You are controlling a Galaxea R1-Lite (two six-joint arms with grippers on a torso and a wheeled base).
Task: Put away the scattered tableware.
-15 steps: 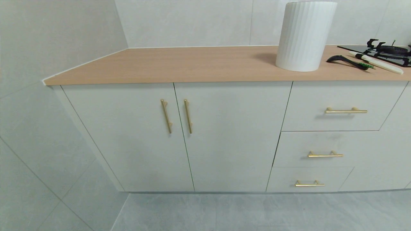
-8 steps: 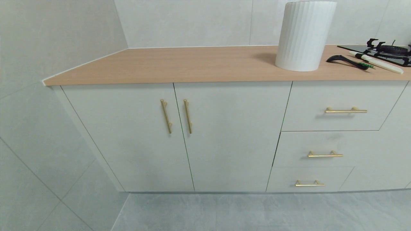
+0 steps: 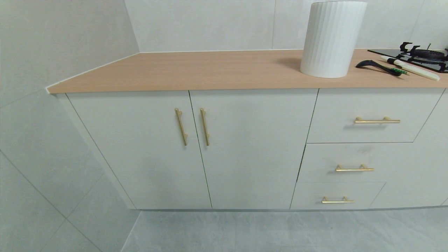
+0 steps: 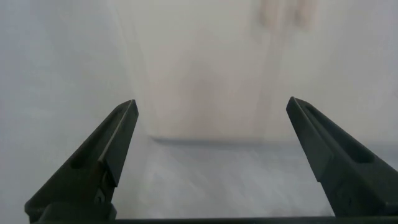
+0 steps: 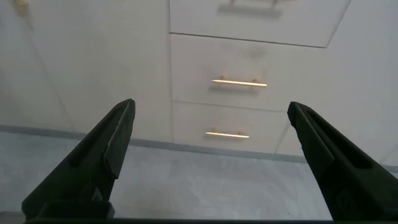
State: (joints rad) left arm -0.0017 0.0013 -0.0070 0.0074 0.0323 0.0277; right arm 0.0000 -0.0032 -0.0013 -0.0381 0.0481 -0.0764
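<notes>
kitchen counter, mid-task: we find the scattered tableware up on the wooden countertop point(image 3: 196, 71) at its far right end, a black spoon point(image 3: 377, 66) and a white utensil point(image 3: 413, 68) lying side by side. both have their long axes slanting from back-left to front-right, just beside the gas burner point(image 3: 425, 54) and just right of the ribbed white holder point(image 3: 330, 38). our left gripper point(image 4: 211, 162) hangs low before the cabinet base, fingers spread and holding nothing. our right gripper point(image 5: 211, 162) is likewise spread and empty, facing the lower drawers point(image 5: 249, 71). so the pieces lie well above both grippers and off to the right. we judge the right arm the nearer one, which would need to rise and cross each handle's axis. against the earlier frames nothing differs: the counter, the holder and the utensils sit exactly where they were.
</notes>
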